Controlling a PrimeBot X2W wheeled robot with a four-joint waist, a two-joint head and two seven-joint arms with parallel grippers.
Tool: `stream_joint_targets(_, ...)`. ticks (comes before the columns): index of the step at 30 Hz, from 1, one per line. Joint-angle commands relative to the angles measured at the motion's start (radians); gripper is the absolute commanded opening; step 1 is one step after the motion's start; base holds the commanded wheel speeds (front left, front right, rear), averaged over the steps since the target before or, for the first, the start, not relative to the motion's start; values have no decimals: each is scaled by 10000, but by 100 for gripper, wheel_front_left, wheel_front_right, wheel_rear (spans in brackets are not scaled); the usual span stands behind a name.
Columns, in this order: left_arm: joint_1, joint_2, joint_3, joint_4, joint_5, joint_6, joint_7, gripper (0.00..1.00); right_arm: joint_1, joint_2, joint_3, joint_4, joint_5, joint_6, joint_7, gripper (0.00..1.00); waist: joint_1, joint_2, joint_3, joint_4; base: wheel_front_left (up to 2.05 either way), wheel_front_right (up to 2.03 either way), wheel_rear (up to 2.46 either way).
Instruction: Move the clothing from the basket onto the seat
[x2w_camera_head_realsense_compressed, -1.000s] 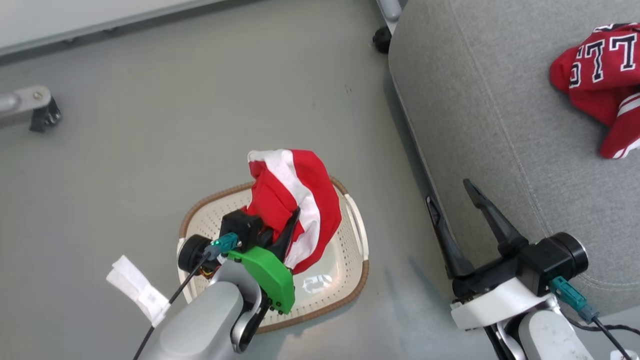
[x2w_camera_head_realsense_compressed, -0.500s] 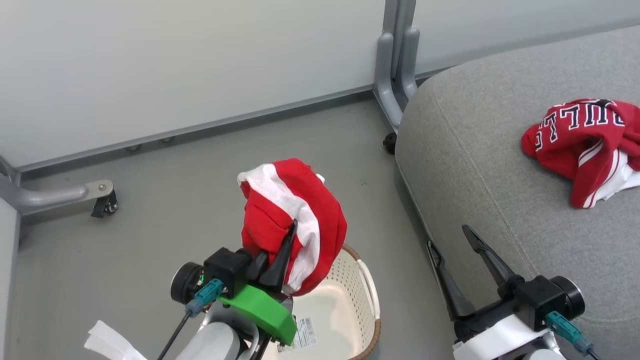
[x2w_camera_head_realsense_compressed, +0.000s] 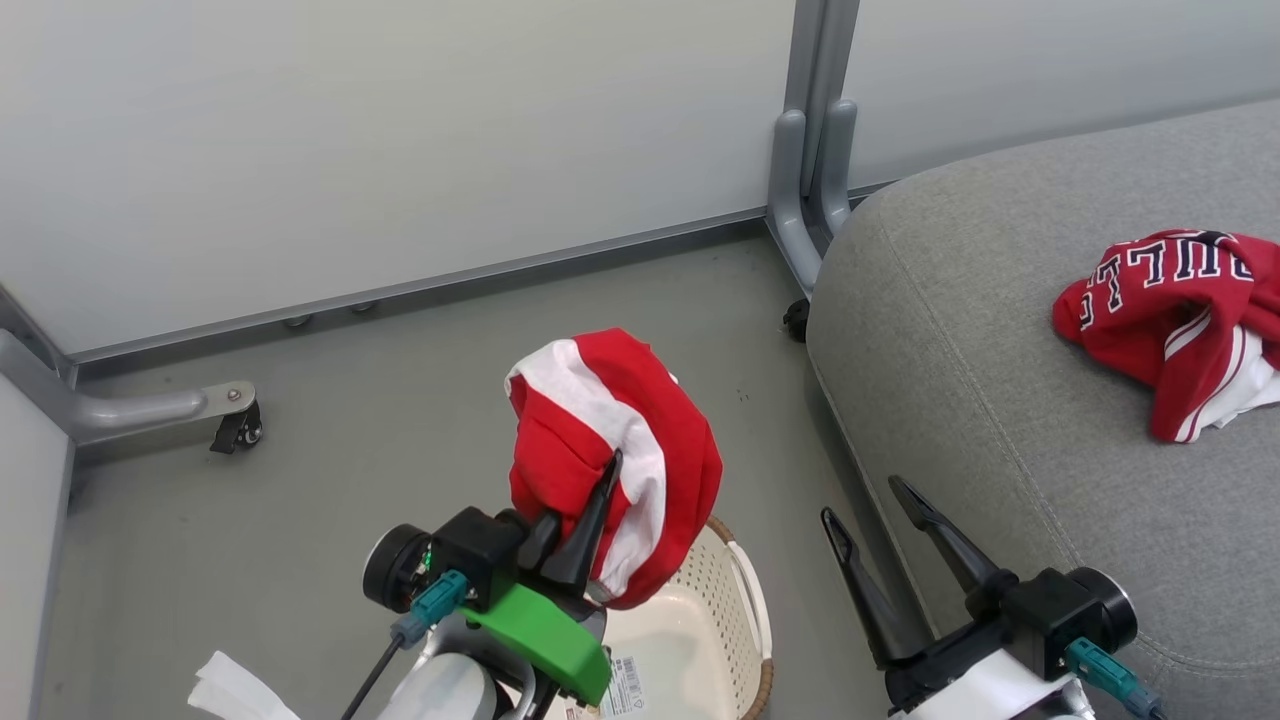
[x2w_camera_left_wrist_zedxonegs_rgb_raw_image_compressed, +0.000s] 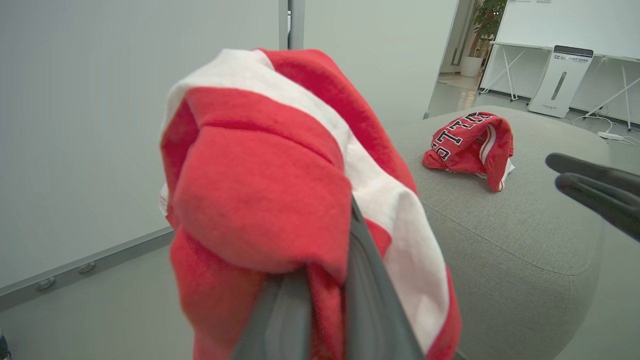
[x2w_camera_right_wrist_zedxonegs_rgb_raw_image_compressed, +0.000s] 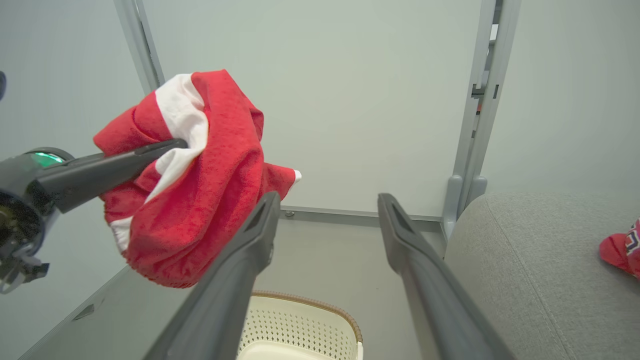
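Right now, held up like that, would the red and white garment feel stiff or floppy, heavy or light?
Probably floppy: the garment bunches and droops around the left jaws. Likely light, since one pinch holds it clear of the basket.

left claw (x2w_camera_head_realsense_compressed: 590, 490): black, green wrist plate (x2w_camera_head_realsense_compressed: 545, 640), teal plug (x2w_camera_head_realsense_compressed: 432, 603) | right claw (x2w_camera_head_realsense_compressed: 862, 498): black, white wrist shell (x2w_camera_head_realsense_compressed: 985, 697), teal connector (x2w_camera_head_realsense_compressed: 1095, 667)

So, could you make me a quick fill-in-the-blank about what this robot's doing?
The left gripper grips a garment that is red and ____.
The right gripper is ____ and holds nothing.
The other garment lies on the seat and bears printed ____.
Missing: white; open; letters.
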Motion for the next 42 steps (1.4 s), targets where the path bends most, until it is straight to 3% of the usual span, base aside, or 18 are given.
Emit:
stream_joint_targets(1, -79, -22, -2, -83, 157, -71, -3, 0, -7, -94, 110, 0, 108, -14, -23, 100, 1, 78, 7, 6, 0, 0, 0)
stream_joint_targets(11, -483, -76, -524, -676, 437, -277, -3, 0, -354, -243, 668, 146, 458, -14, -23, 100, 1, 78, 51, 55, 0, 0, 0)
stream_joint_targets(26, -1253, 120, -2619, -1649, -106, -349, 176, 0, -691, -513, 1647, 278, 1234, -14, -23, 100, 1, 78, 233, 65, 0, 0, 0)
stream_joint_targets(27, -1296, 149, -2690, -1679, -127, -349, 183, 0, -745, -557, 1740, 204, 1249, -13, -23, 76, 1, 78, 256, 63, 0, 0, 0)
stream_joint_targets(29, -1356, 186, -2805, -1707, -190, -350, 192, 0, -785, -611, 1798, 37, 1243, -14, -23, 1, 1, 78, 302, 48, 0, 0, 0)
stream_joint_targets(42, -1532, 319, -2856, -1455, -329, -322, 68, 0, -766, -833, 1989, -174, 1408, -14, -23, 0, 1, 78, 360, -19, 0, 0, 0)
